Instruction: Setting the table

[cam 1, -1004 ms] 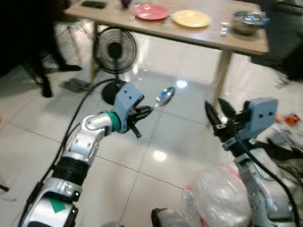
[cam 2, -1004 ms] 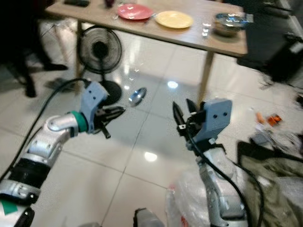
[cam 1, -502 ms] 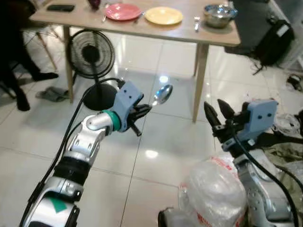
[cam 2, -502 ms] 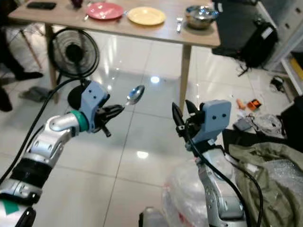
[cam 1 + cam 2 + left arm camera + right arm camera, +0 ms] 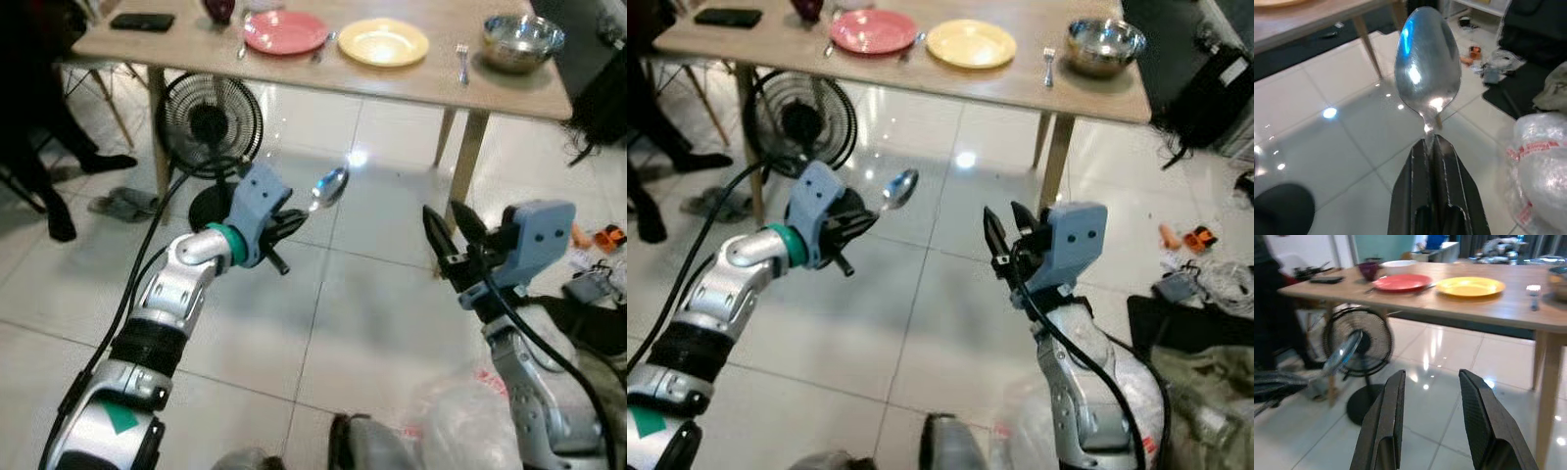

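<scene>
- Spoon: pinched by its handle in the left gripper, bowl up, over the floor short of the table.
- Right gripper: fingers spread, empty, also short of the table.
- Keep the pinch firm; lay the spoon beside the yellow plate.

Glossy white tiled floor, ceiling lights mirrored in it. Wooden desk on pale legs at the far side. Black pedestal fan standing beside one leg. Grey slippers near it. Black bag beyond.
</scene>
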Motion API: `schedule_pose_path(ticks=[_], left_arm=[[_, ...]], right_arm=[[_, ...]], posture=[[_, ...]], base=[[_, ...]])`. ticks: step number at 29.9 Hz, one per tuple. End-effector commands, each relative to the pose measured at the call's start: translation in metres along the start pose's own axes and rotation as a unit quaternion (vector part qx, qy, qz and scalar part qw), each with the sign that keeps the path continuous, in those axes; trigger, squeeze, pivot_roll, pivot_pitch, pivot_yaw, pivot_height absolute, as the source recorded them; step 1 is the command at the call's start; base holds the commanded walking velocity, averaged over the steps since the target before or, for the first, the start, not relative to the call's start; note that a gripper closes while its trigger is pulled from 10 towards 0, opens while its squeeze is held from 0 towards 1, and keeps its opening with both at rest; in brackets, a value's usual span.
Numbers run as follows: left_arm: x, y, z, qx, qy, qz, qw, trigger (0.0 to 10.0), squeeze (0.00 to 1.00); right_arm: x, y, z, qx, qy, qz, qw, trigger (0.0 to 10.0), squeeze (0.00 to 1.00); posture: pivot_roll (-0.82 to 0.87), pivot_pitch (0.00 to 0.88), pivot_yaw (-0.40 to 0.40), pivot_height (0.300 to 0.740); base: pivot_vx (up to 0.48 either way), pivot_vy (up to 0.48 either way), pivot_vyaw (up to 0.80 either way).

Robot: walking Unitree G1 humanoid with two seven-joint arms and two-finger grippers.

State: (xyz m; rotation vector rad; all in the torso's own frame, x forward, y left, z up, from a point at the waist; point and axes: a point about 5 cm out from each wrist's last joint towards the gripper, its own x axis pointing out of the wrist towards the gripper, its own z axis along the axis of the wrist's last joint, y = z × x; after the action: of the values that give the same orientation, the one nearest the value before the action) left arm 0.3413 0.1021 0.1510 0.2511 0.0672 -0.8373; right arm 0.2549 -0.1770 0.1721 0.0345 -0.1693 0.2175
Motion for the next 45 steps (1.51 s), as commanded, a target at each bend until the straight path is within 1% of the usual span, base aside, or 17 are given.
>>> schedule_pose_path(ticks=[1, 8, 21, 24, 32, 38, 45], left_arm=[[0.002, -0.003, 0.002, 0.003, -0.003, -0.008, 1.0, 10.0, 0.0], [0.002, -0.003, 0.002, 0.004, -0.003, -0.009, 1.0, 10.0, 0.0], [0.003, -0.002, 0.002, 0.005, -0.003, -0.009, 1.0, 10.0, 0.0], [0.003, -0.002, 0.002, 0.005, -0.003, -0.009, 1.0, 10.0, 0.0], [0.003, -0.002, 0.002, 0.005, -0.004, -0.009, 1.0, 10.0, 0.0], [0.003, -0.002, 0.002, 0.005, -0.004, -0.009, 1.0, 10.0, 0.0], [0.003, -0.002, 0.002, 0.005, -0.004, -0.01, 1.0, 10.0, 0.0]], right_arm=[[-0.002, -0.004, -0.001, 0.001, 0.004, -0.011, 1.0, 10.0, 0.0], [-0.002, -0.005, -0.001, -0.002, 0.003, -0.013, 1.0, 10.0, 0.0], [0.0, -0.007, 0.003, -0.006, -0.007, -0.019, 1.0, 10.0, 0.0], [0.0, -0.01, 0.005, -0.004, -0.012, -0.033, 0.999, 10.0, 0.0], [0.001, -0.017, 0.008, -0.002, -0.018, -0.051, 0.999, 10.0, 0.0], [0.002, -0.021, 0.01, -0.007, -0.025, -0.068, 0.997, 10.0, 0.0], [0.002, -0.02, 0.012, -0.008, -0.029, -0.062, 0.998, 10.0, 0.0]], posture=[[-0.03, 0.003, 0.053, 0.74], [-0.03, 0.004, 0.053, 0.74], [-0.02, 0.004, 0.054, 0.74], [-0.02, 0.003, 0.054, 0.74], [-0.02, 0.0, 0.054, 0.74], [-0.02, 0.0, 0.053, 0.74], [-0.02, 0.0, 0.052, 0.74]], base=[[0.416, 0.0, -0.8], [0.407, 0.0, -0.74], [0.396, 0.0, 0.0], [0.398, 0.0, 0.0], [0.398, 0.0, -0.73], [0.394, 0.0, 0.0], [0.388, 0.0, 0.0]])
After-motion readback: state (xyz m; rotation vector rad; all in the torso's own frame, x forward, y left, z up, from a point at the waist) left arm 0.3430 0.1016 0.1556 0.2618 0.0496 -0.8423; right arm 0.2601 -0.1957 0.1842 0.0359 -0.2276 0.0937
